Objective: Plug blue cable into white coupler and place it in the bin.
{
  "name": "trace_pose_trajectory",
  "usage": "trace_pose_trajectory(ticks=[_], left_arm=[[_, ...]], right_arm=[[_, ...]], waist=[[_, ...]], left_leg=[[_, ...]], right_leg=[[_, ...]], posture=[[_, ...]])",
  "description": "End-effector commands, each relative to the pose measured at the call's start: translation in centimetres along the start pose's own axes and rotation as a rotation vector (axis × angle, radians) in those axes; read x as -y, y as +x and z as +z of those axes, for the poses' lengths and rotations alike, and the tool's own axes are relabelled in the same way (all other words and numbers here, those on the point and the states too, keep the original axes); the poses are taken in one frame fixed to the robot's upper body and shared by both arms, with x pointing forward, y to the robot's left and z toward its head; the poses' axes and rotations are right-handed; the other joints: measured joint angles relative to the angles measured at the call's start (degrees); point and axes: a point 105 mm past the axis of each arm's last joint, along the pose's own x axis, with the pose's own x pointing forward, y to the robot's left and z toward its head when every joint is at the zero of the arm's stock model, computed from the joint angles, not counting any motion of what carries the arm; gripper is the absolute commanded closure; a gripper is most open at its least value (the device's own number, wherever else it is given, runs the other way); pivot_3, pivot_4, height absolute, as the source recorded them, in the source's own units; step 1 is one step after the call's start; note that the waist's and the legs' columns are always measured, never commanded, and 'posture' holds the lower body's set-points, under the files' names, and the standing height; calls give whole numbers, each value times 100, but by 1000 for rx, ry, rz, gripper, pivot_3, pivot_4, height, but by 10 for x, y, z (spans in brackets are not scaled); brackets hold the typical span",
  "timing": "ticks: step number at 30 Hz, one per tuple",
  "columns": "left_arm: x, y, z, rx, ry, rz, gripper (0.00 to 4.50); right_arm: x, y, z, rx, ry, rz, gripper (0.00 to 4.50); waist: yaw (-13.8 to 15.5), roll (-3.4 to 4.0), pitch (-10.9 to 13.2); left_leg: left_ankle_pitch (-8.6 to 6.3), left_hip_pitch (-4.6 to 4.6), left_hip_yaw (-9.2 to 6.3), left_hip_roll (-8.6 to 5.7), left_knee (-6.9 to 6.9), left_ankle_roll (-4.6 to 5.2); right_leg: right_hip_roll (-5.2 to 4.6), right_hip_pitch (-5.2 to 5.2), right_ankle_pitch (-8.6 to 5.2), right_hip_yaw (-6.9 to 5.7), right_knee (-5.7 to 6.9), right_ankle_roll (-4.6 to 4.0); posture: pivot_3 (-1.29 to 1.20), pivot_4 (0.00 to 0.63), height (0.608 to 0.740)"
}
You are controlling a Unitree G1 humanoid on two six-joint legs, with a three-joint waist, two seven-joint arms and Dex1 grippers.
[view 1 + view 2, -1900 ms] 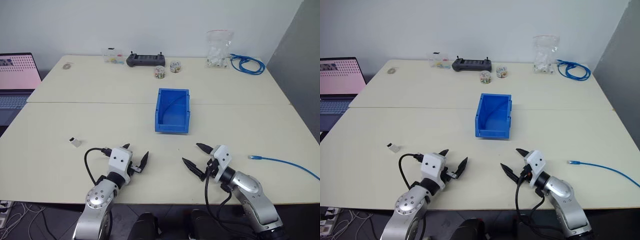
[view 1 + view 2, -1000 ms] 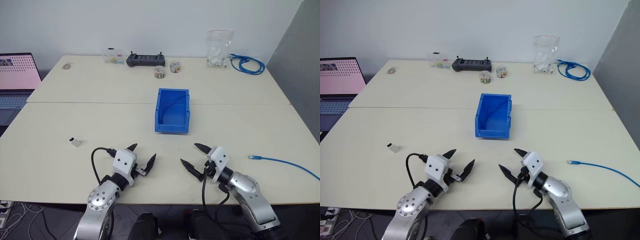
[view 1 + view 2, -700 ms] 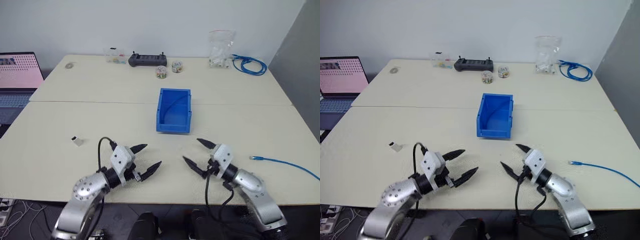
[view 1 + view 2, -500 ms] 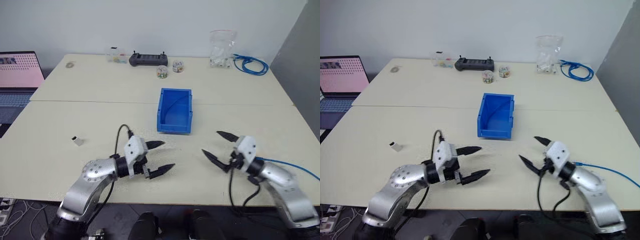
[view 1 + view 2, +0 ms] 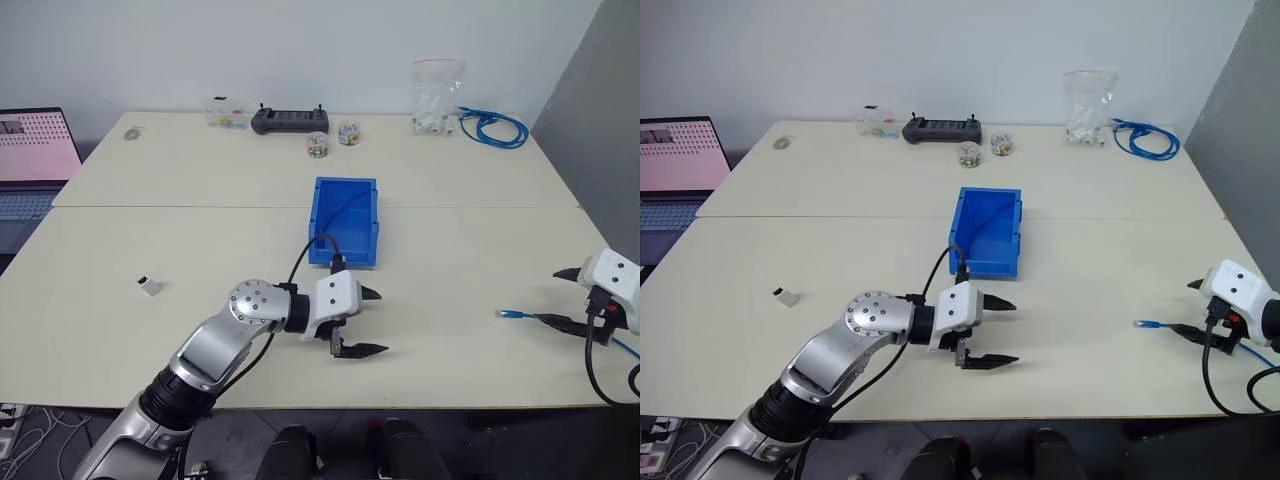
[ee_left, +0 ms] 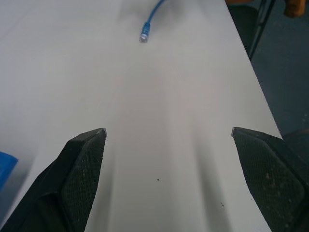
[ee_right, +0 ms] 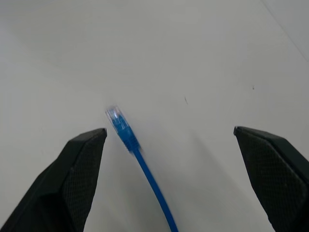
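The blue cable [image 5: 505, 314] lies on the table at the right, its clear plug tip pointing left. My right gripper [image 5: 550, 296] hovers open just right of that tip, and in the right wrist view the blue cable [image 7: 128, 135] lies between the spread fingers, untouched. My left gripper [image 5: 380, 322] is open and empty, pointing right just in front of the bin [image 5: 355, 258], a blue box at mid table. In the left wrist view the cable's plug [image 6: 145, 34] shows far ahead. The white coupler [image 5: 150, 286] sits alone at the near left.
Along the far edge stand a black controller [image 5: 285, 120], small jars [image 5: 320, 145], a clear bag of white pieces [image 5: 438, 98] and a coiled blue cable bundle [image 5: 495, 128]. A laptop [image 5: 30, 160] is at the far left. The table's right edge runs close to the right gripper.
My left arm has swung to the right across the table's front, its gripper now pointing right. The right gripper has travelled right to the cable's plug end. Both stayed open.
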Motion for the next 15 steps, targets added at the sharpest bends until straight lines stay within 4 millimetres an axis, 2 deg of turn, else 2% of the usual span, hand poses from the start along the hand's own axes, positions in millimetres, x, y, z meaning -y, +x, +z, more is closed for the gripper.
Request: trace_pose_trajectory(ticks=[1, 5, 11, 15], left_arm=[[-1, 4, 12, 16, 60, -14, 148], [-1, 7, 16, 16, 69, -26, 148], [0, 8, 21, 33, 62, -32, 148], [0, 8, 22, 34, 74, -42, 0]], right_arm=[[9, 2, -11, -73, -30, 66, 0], [11, 13, -24, -132, 12, 150, 0], [16, 26, -33, -166, 71, 210, 0], [19, 33, -33, -167, 130, 247, 876]], waist=[[-15, 0, 0], [-50, 3, 0], [-72, 4, 1], [-85, 4, 1]], left_leg=[[0, -1, -1, 0, -1, 0], [1, 1, 0, -2, 2, -1], [1, 2, -1, 0, 1, -2], [1, 7, -7, 0, 3, -2]], right_leg=[[0, 0, 0, 0, 0, 0], [-2, 1, 0, 3, 1, 0], [-8, 1, 0, 4, 2, 0], [-9, 2, 2, 15, 3, 0]], posture=[[0, 150, 740], [0, 150, 740], [0, 150, 740], [0, 150, 740]])
